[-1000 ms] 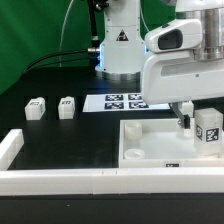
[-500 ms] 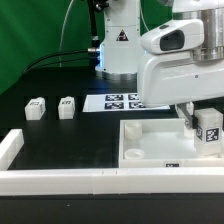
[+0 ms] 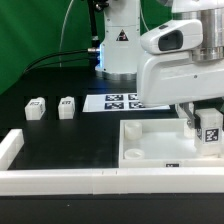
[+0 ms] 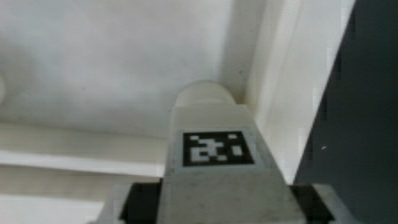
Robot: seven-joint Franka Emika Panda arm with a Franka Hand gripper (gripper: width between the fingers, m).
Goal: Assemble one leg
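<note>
The black table (image 3: 60, 140) fills most of the exterior view. My white arm (image 3: 170, 70) takes up that view from 1 to 3 o'clock. Below it, at about 4 o'clock, lies the big white tray (image 3: 150, 143) with its raised rim, and a long white rail (image 3: 60, 180) runs along the table's front edge at 6 to 8 o'clock. The marker board (image 3: 118, 101) lies flat near the middle, at 11 o'clock from the tray. At 9 o'clock, well apart from the tray, one spare leg (image 3: 36, 108) lies just beside a second spare leg (image 3: 67, 107). My gripper (image 3: 200, 122) hangs over the 3 o'clock side of the tray, jaws clenched on the leg (image 3: 210, 130), whose tag faces the camera. In the wrist view the leg (image 4: 219, 130) sits squeezed between my fingers (image 4: 137, 205), which press on both its sides. Its tag faces that lens, and its rounded far end points at the tray (image 4: 107, 60) floor close to the rim wall. I cannot tell whether that end touches the tray.
</note>
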